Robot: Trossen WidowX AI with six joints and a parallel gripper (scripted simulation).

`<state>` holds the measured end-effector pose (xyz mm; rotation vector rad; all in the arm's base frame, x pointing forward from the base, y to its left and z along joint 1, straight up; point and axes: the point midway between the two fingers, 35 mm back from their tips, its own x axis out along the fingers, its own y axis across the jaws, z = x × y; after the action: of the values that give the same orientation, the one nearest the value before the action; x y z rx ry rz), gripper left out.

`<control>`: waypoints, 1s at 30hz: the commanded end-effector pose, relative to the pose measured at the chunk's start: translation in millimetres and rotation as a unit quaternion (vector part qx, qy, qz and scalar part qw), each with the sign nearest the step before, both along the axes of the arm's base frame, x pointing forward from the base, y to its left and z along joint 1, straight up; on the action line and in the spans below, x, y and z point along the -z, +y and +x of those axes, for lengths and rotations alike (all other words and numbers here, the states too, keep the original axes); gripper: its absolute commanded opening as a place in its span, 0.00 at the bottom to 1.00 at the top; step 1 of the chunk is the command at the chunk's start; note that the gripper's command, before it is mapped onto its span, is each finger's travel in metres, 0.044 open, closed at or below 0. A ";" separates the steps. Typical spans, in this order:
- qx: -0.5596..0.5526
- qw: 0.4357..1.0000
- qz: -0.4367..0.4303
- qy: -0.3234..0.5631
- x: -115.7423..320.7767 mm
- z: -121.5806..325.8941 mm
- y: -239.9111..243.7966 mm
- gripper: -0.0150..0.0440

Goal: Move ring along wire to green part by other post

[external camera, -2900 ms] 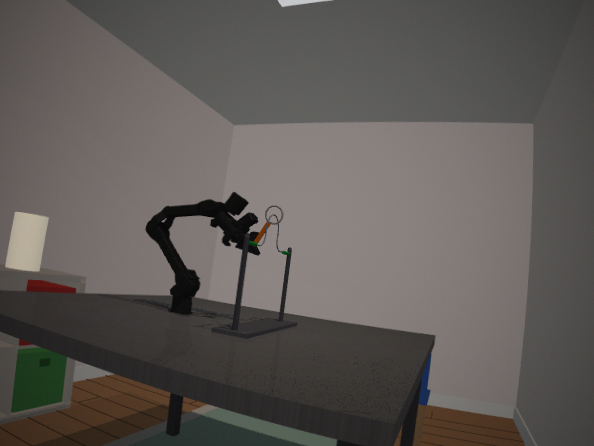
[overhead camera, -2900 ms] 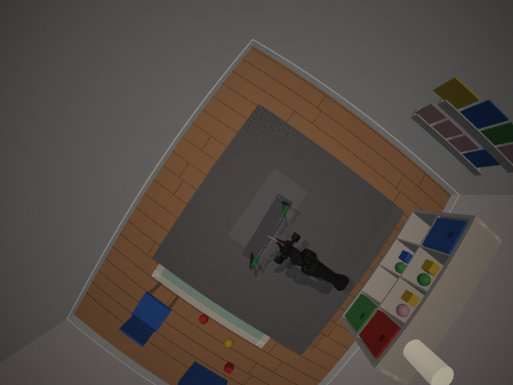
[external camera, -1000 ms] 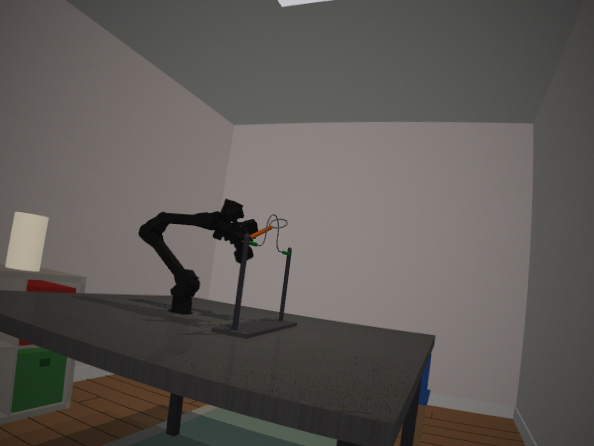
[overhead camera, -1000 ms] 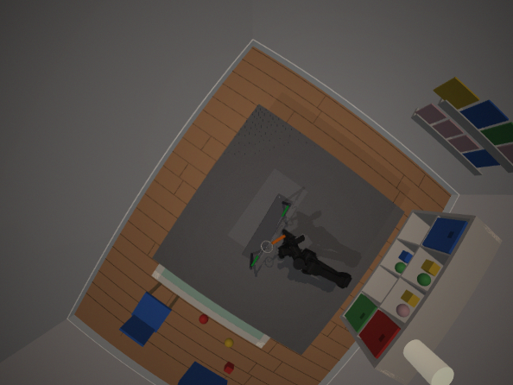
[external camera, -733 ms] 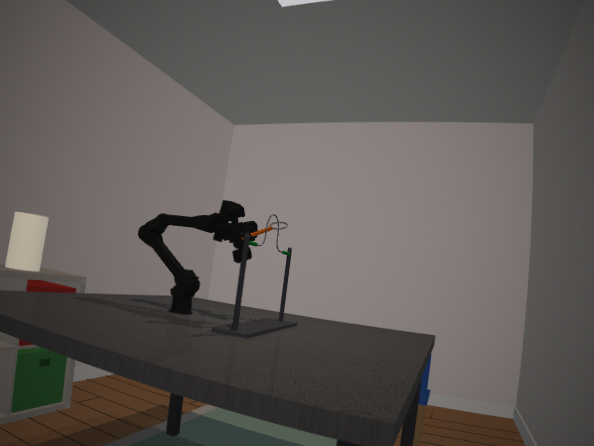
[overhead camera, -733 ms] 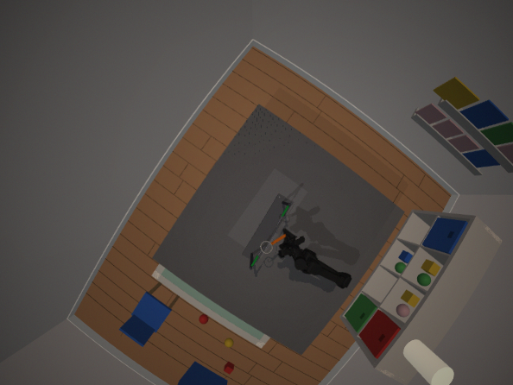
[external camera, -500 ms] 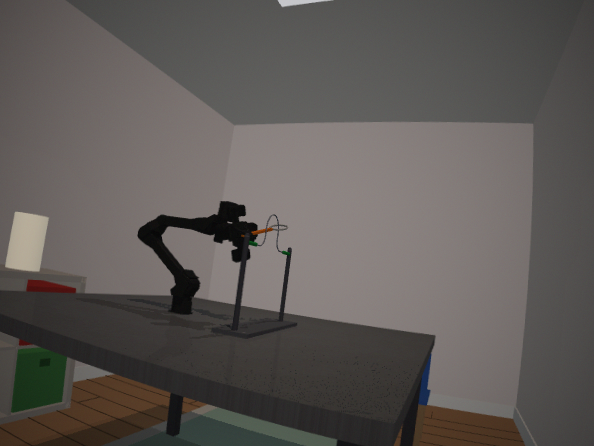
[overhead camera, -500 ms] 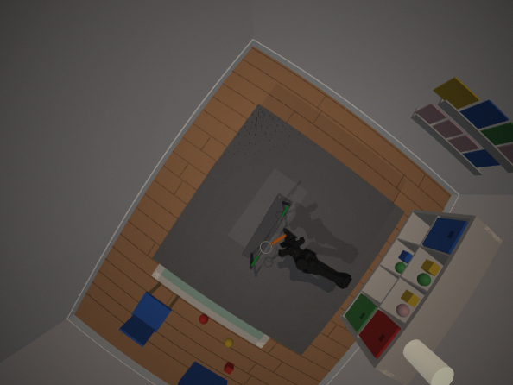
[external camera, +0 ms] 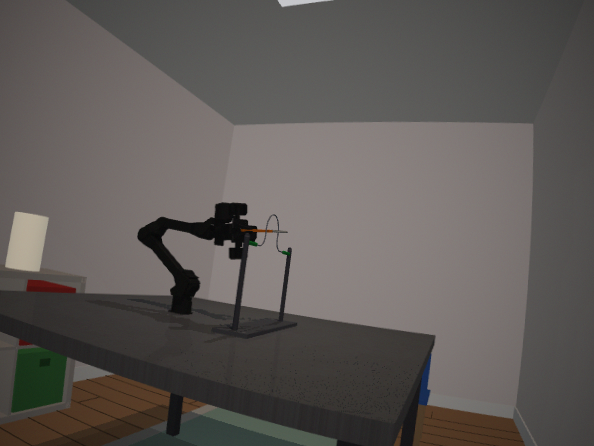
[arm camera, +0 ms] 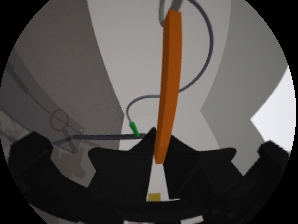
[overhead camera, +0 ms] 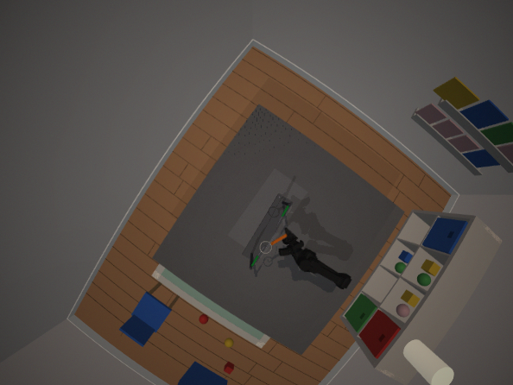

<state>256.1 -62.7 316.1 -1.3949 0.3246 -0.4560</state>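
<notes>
My gripper (overhead camera: 288, 236) is shut on the near end of the orange handle (overhead camera: 278, 239) and holds it about level above the stand. The ring (overhead camera: 265, 247) at the handle's far end lies flat around the thin grey wire, closer to the green part (overhead camera: 256, 259) by the far post. The other green part (overhead camera: 285, 211) is by the nearer post. In the side view, the gripper (external camera: 242, 231), handle (external camera: 257, 231) and ring (external camera: 280, 232) are above both green parts, where the grey wire (external camera: 272, 222) arcs up. In the wrist view, the handle (arm camera: 169, 90) runs up from my fingers. I cannot tell whether the ring touches the wire.
The two dark posts (external camera: 241, 285) (external camera: 285, 285) stand on a grey base plate (external camera: 255, 327) on the table. A shelf unit with coloured bins (overhead camera: 410, 280) stands off the table beside the arm's base (overhead camera: 341, 280).
</notes>
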 end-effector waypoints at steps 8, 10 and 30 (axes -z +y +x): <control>0.000 0.998 -0.060 -0.004 -2.2 0.0 -1.0 0.00; 0.000 0.998 -0.065 -0.005 -1.4 0.0 -1.2 0.00; -0.002 1.000 0.029 0.002 39.6 0.5 1.2 0.00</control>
<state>256.8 -62.8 285.6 -1.3851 0.3222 -0.4515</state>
